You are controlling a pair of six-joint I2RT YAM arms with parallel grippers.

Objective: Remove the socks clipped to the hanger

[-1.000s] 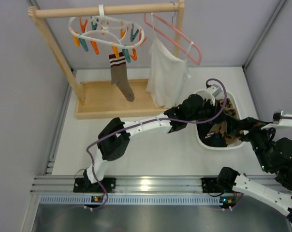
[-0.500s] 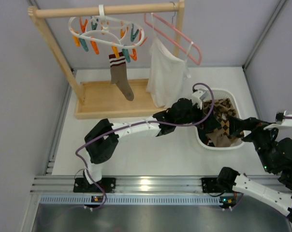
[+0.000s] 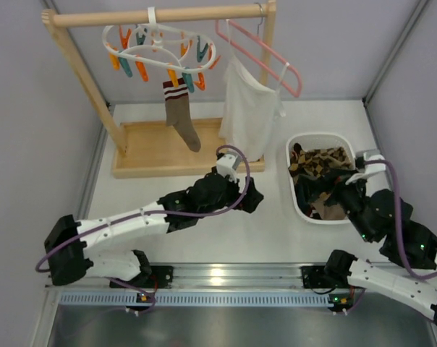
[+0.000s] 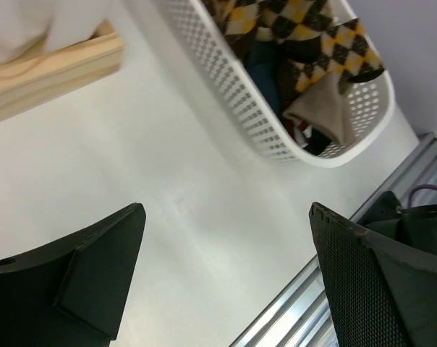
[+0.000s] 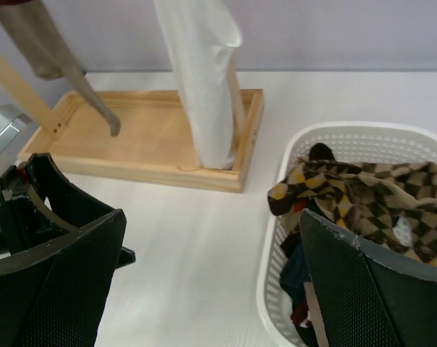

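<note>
Hanger (image 3: 159, 49), white ring on wooden rail (image 3: 95, 18): one brown sock (image 3: 181, 114) clipped on, dangling. Left gripper (image 4: 226, 217): fingers spread wide, empty, above table (image 3: 226, 238). Basket (image 3: 314, 135): heaped argyle socks (image 3: 321, 160). Right gripper (image 5: 211, 224): fingers spread wide, empty, near basket.

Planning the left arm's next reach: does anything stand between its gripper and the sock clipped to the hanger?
Nothing visible does. The left gripper is open; the white garment hangs right of the sock, off that line.
</note>
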